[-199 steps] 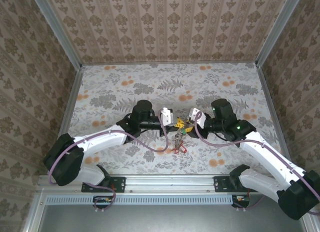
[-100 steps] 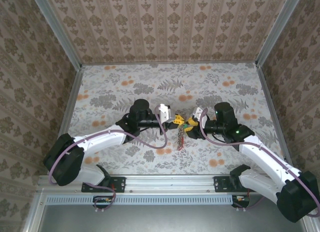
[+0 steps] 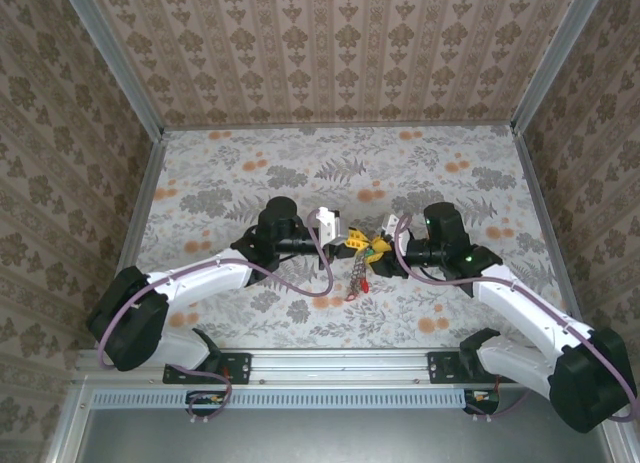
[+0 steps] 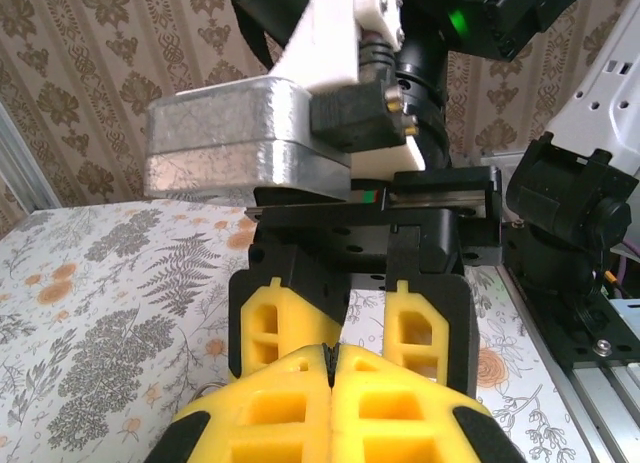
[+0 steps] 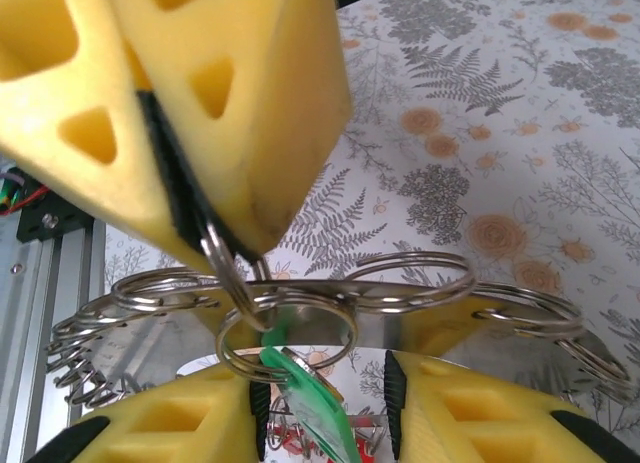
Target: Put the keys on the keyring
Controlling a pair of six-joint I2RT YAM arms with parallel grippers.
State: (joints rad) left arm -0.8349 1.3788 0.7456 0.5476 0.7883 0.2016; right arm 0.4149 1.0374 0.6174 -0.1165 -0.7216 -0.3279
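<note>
Both grippers meet tip to tip above the table's middle. My left gripper (image 3: 352, 243) (image 4: 333, 358) is shut. In the right wrist view its yellow fingers (image 5: 240, 133) pinch a small split ring (image 5: 225, 268). That ring links to another one carrying a green key tag (image 5: 315, 403), with red keys (image 5: 300, 445) below. The keyring (image 5: 300, 321) lies level and edge-on across the tips of my right gripper (image 3: 383, 248) (image 5: 322, 383). The jaws stand apart on it, and several wire rings are threaded along it. The key bunch (image 3: 357, 276) dangles below.
The floral tablecloth (image 3: 330, 173) stretches away behind the grippers. Patterned walls close in three sides. An aluminium rail (image 3: 330, 363) runs along the near edge by the arm bases. A coil of wire rings (image 5: 80, 348) hangs at the keyring's left end.
My right wrist has shifted slightly left and down, staying against the left gripper. The dangling bunch has swung a little. The left arm has barely moved.
</note>
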